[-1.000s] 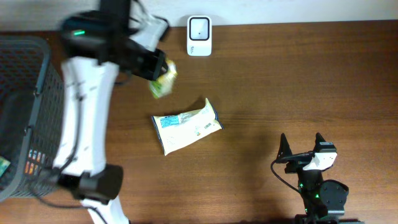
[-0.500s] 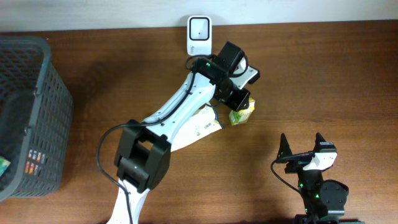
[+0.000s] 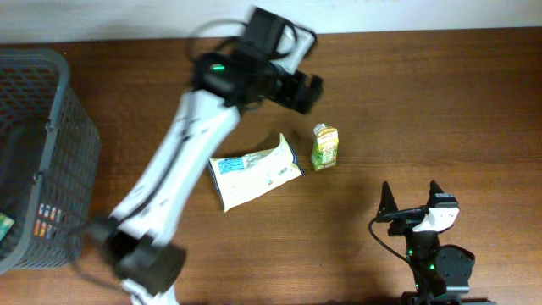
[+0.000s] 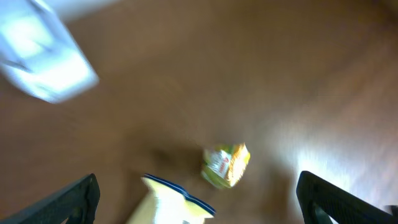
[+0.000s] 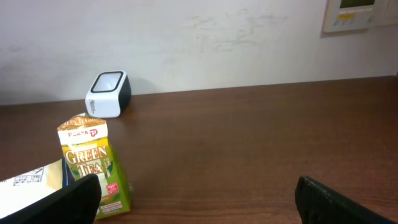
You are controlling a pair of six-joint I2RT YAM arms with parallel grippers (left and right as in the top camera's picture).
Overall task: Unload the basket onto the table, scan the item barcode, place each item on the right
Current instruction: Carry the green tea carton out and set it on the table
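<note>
The green tea carton [image 3: 324,146] stands upright on the bare wood of the table [image 3: 440,102], about midway between the back and front edges and a little right of centre; nothing touches it. Just to its left lies a white packet [image 3: 254,169], flat and close by, though the overhead view shows a small gap between them.

The left gripper [image 3: 305,91] hangs blurred above the table nearer the back edge, apart from the carton; its jaws are spread wide with nothing between them. The right gripper [image 3: 412,202] sits near the front right corner, jaws also spread wide and empty, well apart from both items.

The scanner [image 5: 107,93] stands at the back edge against the wall, well apart from the carton; the overhead view hides it behind the left arm. A dark basket [image 3: 34,152] fills the left edge.

As for progress, neither item is held or near the scanner; no barcode is visible on the carton, and the pictures cannot say whether it has been read. If not, it needs picking up and presenting to the scanner.
</note>
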